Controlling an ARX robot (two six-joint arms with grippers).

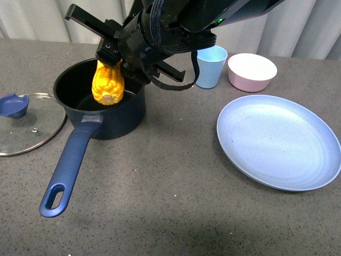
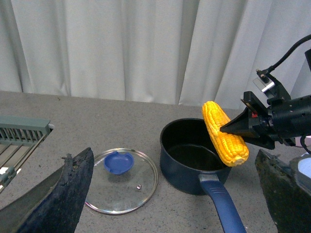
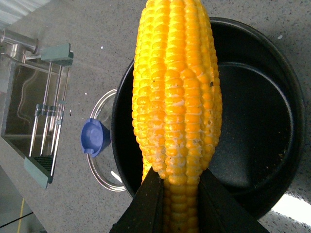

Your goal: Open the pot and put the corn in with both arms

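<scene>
Over the open mouth of the dark navy-blue saucepan (image 1: 114, 120) with one long blue handle, the yellow-orange corn cob (image 1: 108, 82) is held steeply tilted, its lower end about level with the rim. Whether it touches the black inside cannot be told. The cob's upper part is clamped between the right fingers (image 3: 146, 206), which are drawn narrow around it. The left fingers (image 2: 73, 194) are spread wide, hold nothing and are kept apart from the saucepan. On the grey speckled tabletop (image 1: 170, 202), the round glass lid (image 1: 32, 128) with a blue knob is laid flat just beside the saucepan, on its left. To the right, a pale blue cup (image 1: 211, 66), a pink bowl (image 1: 252, 72) and a large pale blue plate (image 1: 279, 141) are set.
</scene>
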